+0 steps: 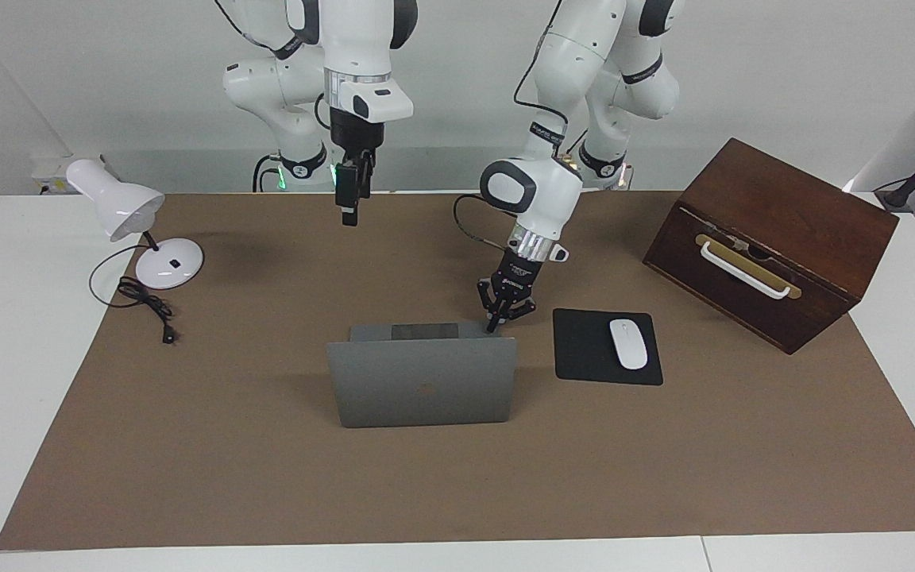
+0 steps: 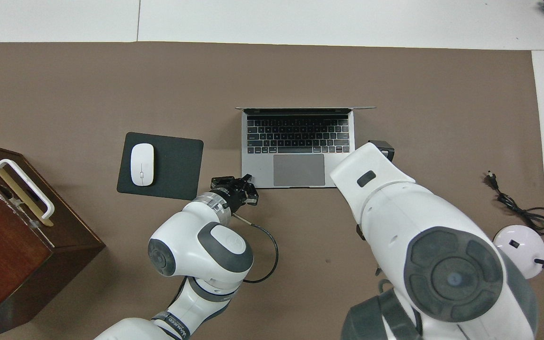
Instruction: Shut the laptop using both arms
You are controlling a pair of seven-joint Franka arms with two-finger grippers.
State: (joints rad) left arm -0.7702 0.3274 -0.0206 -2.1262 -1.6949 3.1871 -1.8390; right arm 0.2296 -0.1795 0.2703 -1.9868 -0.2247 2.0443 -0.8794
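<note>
The silver-grey laptop (image 1: pixel 423 384) stands open in the middle of the brown mat, its lid upright with its back showing in the facing view. The overhead view shows its keyboard and trackpad (image 2: pixel 298 169) turned toward the robots. My left gripper (image 1: pixel 499 316) is low at the base's corner nearest the robots on the left arm's end; it also shows in the overhead view (image 2: pixel 246 182). My right gripper (image 1: pixel 350 214) hangs high, pointing down, over the mat between the robots and the laptop; in the overhead view only its tip (image 2: pixel 381 147) shows past the arm.
A black mouse pad (image 1: pixel 584 349) with a white mouse (image 1: pixel 628 343) lies beside the laptop toward the left arm's end. A dark wooden box (image 1: pixel 783 206) with a white handle stands past it. A white desk lamp (image 1: pixel 120 202) and its cable (image 1: pixel 148 306) are at the right arm's end.
</note>
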